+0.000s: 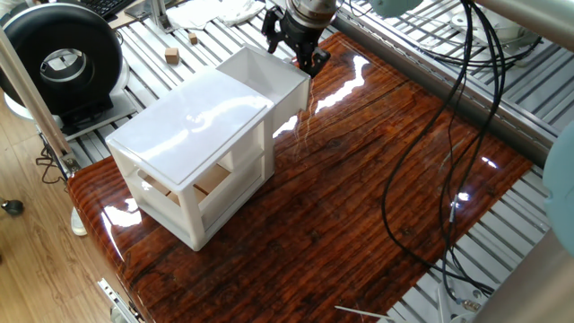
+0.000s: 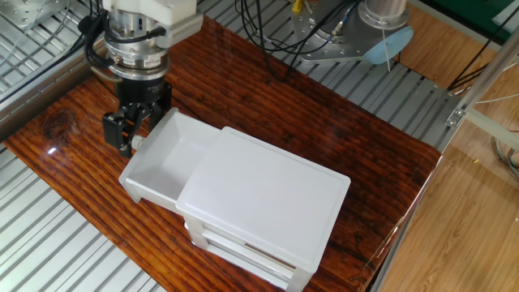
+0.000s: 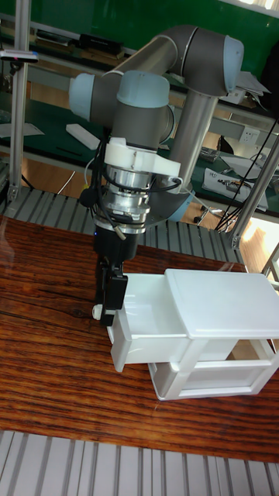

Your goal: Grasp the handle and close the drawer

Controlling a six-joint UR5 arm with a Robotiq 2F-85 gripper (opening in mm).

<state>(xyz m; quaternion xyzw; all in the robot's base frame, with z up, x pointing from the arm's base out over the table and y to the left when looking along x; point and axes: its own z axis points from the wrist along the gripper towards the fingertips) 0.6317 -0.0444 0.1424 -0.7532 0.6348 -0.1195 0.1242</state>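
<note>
Glossy white boxy drawer [image 2: 162, 166] open; black gripper [image 2: 130, 134] at its handle [image 2: 136, 143].

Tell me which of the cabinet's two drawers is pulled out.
The upper drawer, jutting from the white cabinet toward the gripper at its handle. The lower drawer sits inside the frame.

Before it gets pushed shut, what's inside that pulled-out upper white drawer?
The exposed part of the thin-walled white upper drawer looks bare, just white floor and walls. Its rear section is hidden under the glossy white cabinet top, so anything there cannot be seen.
</note>
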